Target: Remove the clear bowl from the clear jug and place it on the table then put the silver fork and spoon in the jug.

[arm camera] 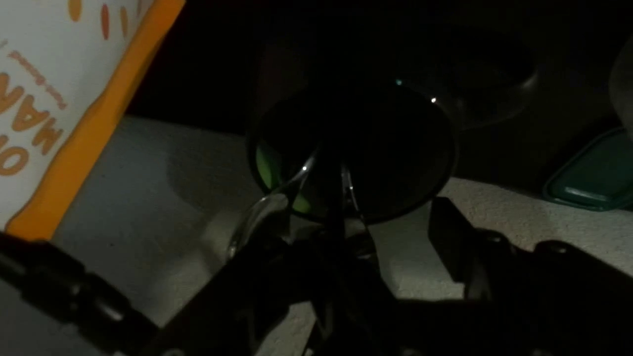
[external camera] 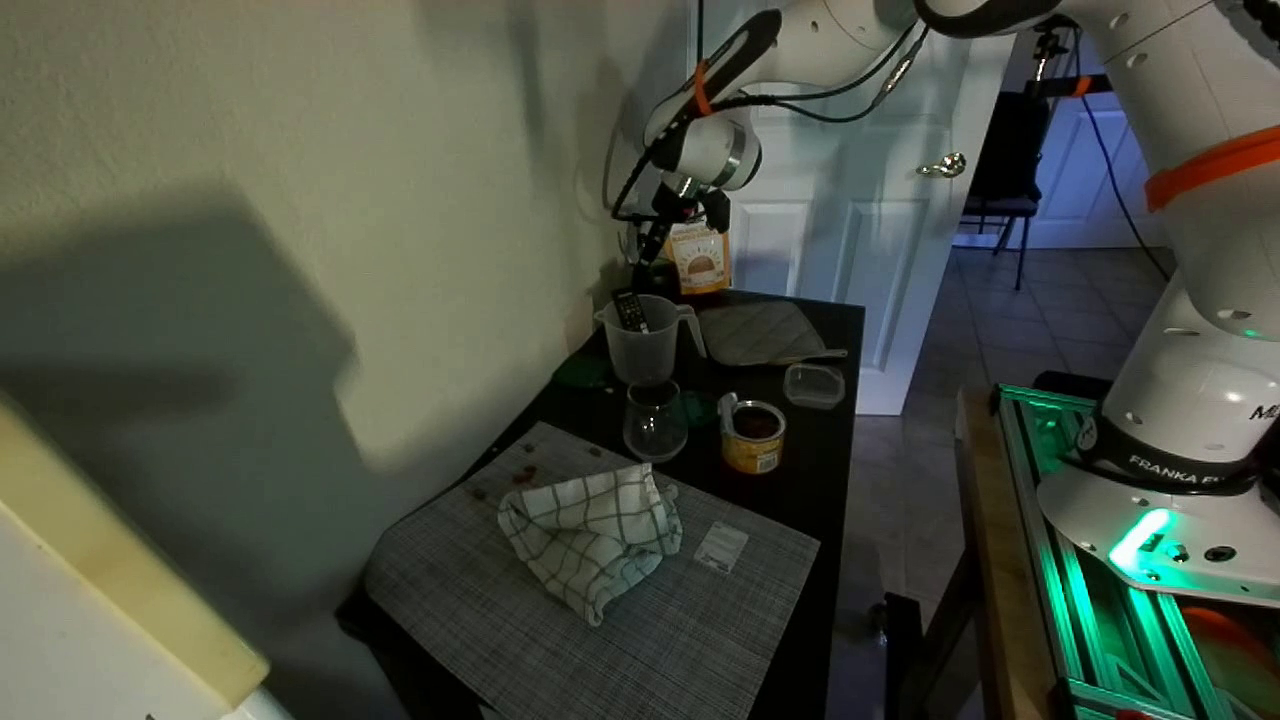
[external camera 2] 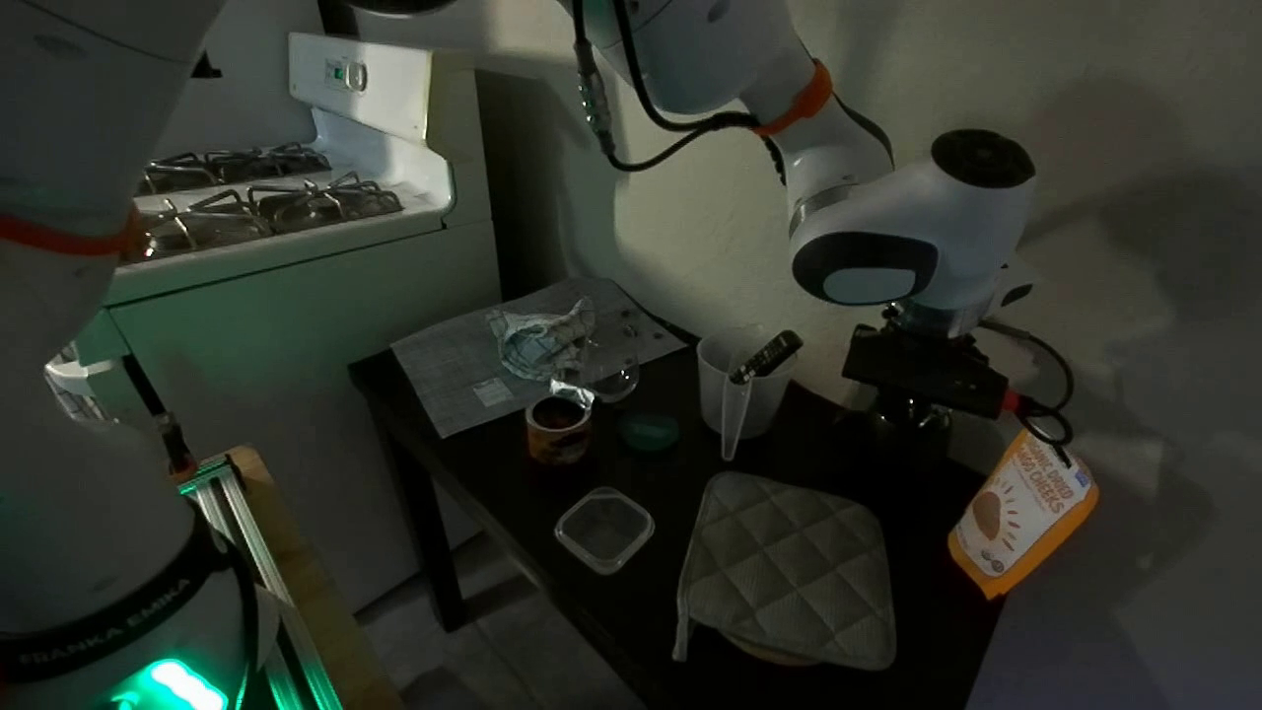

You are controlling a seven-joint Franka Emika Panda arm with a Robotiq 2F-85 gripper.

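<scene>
Black is the desk, and one clear jug stands upright on it, with one remote tilted in its mouth. One clear bowl rests on the desk, apart from the jug, out past its handle. Two silver utensils are in one dark round vessel near the jug, on the side away from the mat; their narrow ends are inside the rim, their broader ends above it. Farther from the jug on that same side is one orange-and-white pouch. On the handle side lies one quilted pad. Near the jug, toward the mat, are one drinking glass and one tin with its lid folded up. Two dark green pieces lie close to the jug in an exterior view. The single mat spreads out past the glass, seen from the jug, and carries one crumpled checked cloth and one pale slip.

One white arm reaches in, its forearm higher than the jug in both exterior views, and bends down at the wrist. The hand points downward on the vessel's side of the jug, at the vessel's mouth. The wrist view is very dark there, but the hand is part open.
</scene>
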